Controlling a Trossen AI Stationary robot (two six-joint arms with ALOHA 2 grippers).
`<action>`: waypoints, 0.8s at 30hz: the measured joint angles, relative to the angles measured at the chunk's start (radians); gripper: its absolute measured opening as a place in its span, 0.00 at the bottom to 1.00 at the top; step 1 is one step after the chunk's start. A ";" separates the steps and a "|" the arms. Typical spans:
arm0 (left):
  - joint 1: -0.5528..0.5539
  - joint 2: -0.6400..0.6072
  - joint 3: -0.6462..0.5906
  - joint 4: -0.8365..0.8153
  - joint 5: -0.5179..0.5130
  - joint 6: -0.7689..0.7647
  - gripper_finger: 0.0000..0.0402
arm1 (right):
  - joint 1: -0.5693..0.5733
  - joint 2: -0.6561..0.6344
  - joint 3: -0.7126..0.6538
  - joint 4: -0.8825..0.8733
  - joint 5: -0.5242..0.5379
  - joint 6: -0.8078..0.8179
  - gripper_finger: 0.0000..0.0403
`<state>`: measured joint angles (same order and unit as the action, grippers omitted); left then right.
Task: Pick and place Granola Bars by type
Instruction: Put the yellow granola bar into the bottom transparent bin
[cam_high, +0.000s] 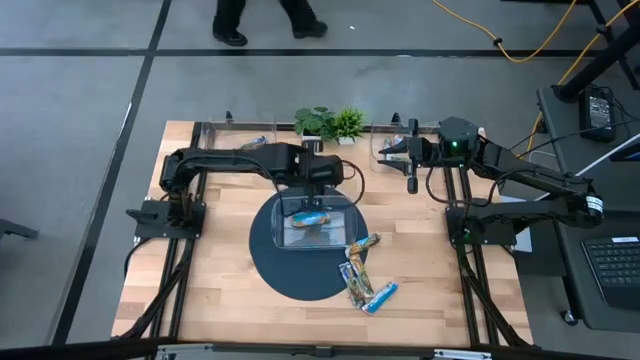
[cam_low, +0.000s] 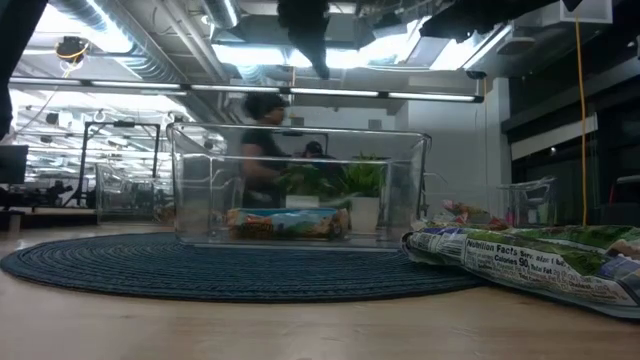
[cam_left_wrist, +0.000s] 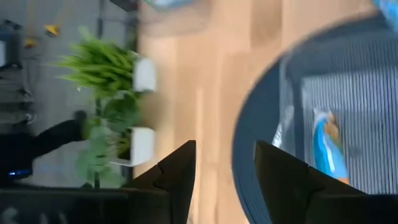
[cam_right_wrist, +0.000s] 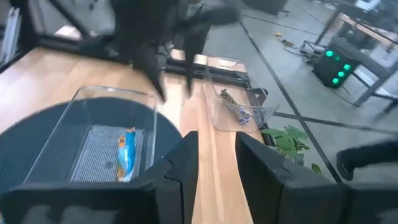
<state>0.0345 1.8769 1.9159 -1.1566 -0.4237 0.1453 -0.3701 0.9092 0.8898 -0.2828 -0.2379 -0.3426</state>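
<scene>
The left pincer (cam_high: 322, 186) is held spread above the clear bin (cam_high: 345, 214) on the round mat (cam_high: 268, 262); the right pincer (cam_high: 410, 178), also spread, is raised. One blue granola bar (cam_high: 310, 217) is seen inside the bin, others (cam_high: 362, 278) beside it on the tabletop (cam_high: 220, 270).

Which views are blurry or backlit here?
Left wrist view: smeared throughout, plants and the bar in the bin soft. Right wrist view: the other arm streaked. Low view: ceiling lights bright, near bars sharp. High view: sharp, evenly lit.

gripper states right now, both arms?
Left gripper: open, empty, above the far edge of the clear bin.
Right gripper: open, empty, raised over the table's far right.
</scene>
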 joint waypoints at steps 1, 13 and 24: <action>0.000 -0.012 0.010 0.006 -0.007 -0.007 0.38 | 0.009 0.000 0.000 -0.004 0.000 -0.013 0.27; 0.001 -0.176 0.017 0.045 -0.094 -0.147 0.36 | 0.112 0.000 0.057 -0.302 0.021 -0.079 0.39; 0.001 -0.293 0.017 0.118 -0.189 -0.159 0.36 | 0.260 0.009 0.109 -0.621 0.027 0.054 0.87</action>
<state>0.0353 1.5836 1.9331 -1.0391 -0.6124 -0.0139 -0.1102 0.9180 0.9983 -0.9041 -0.2108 -0.2886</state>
